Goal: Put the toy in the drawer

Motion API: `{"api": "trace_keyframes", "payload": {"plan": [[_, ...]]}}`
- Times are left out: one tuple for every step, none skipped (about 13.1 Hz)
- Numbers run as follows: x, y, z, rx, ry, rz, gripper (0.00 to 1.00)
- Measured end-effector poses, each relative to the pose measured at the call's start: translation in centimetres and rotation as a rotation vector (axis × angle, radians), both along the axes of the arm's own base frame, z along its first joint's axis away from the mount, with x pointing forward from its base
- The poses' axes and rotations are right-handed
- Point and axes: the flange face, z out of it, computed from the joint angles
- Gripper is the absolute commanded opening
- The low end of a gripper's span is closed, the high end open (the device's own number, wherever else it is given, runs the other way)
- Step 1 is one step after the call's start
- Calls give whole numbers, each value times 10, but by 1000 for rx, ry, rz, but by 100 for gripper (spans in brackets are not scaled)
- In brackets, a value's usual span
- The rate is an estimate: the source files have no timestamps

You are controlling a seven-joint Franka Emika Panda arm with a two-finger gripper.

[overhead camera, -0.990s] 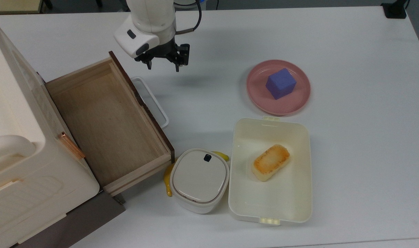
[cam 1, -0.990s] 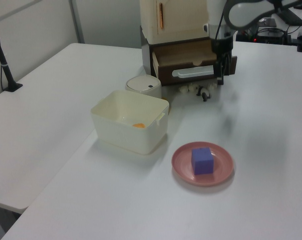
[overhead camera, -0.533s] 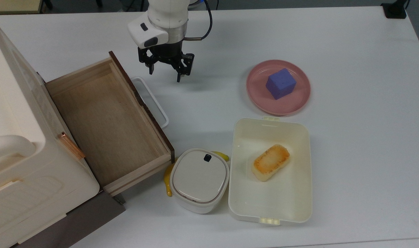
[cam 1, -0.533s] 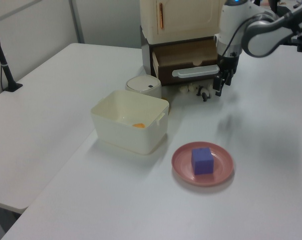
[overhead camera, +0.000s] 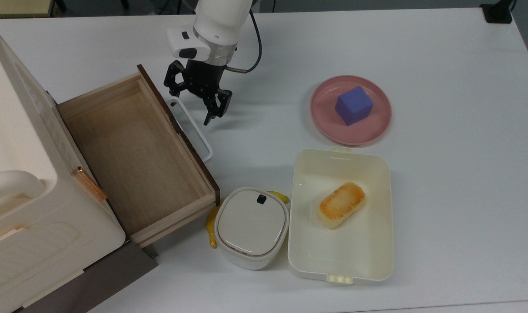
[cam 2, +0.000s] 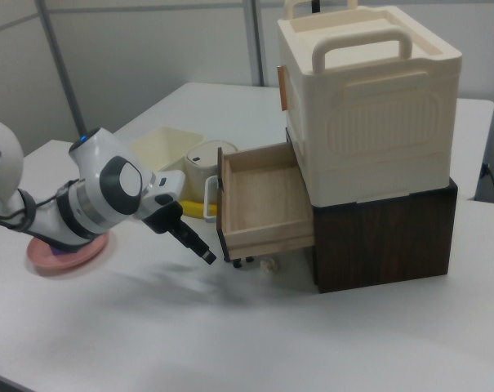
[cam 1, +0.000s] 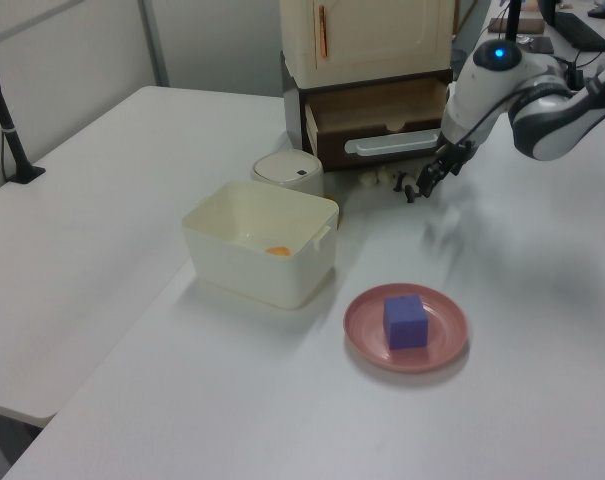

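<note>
The light-wood drawer [overhead camera: 133,152] stands pulled out of the cabinet, with nothing in it; its dark front panel carries a white loop handle [overhead camera: 194,130]. In the left view a tiny black-and-white toy [cam 1: 406,187] lies on the table just below the drawer [cam 1: 382,120] front. The right view shows a small whitish toy [cam 2: 268,265] beneath the drawer [cam 2: 263,200]. My gripper [overhead camera: 192,108] is open and tilted, hanging just beside the handle with nothing between its fingers. In the left view the gripper [cam 1: 429,180] is close to the toy. The right view has the gripper [cam 2: 199,249] low at the drawer front.
A pink plate [overhead camera: 329,126] holds a purple cube [overhead camera: 353,104]. A cream tub [overhead camera: 376,243] contains a toasted bread piece [overhead camera: 341,204]. A white lidded container [overhead camera: 251,227] stands beside a yellow banana [overhead camera: 211,226] by the drawer corner. The tall cream cabinet [cam 2: 369,98] rises behind.
The gripper has come down and moved toward the drawer handle, tilting over, and now hangs close to the toy. It stays open. Nothing else has moved.
</note>
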Motion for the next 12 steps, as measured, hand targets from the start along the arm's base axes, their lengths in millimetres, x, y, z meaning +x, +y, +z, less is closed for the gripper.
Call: {"api": "trace_keyframes", "payload": {"plan": [[0, -1, -6, -11, -22, -18, 92], [-1, -3, -18, -32, -46, -47, 92], [-2, -4, -32, -45, -66, -75, 92], [-2, -5, -40, -45, -81, -103, 92], [-1, -7, -49, -36, -101, -144, 92], [2, -9, -52, -13, -121, -170, 92], [6, -9, -50, 7, -144, -189, 92], [10, -10, -47, 16, -160, -205, 92], [13, -12, -44, 18, -174, -216, 92], [16, -14, -41, 15, -188, -220, 92], [20, -16, -39, 9, -200, -221, 92], [23, -17, -41, 1, -210, -217, 92]]}}
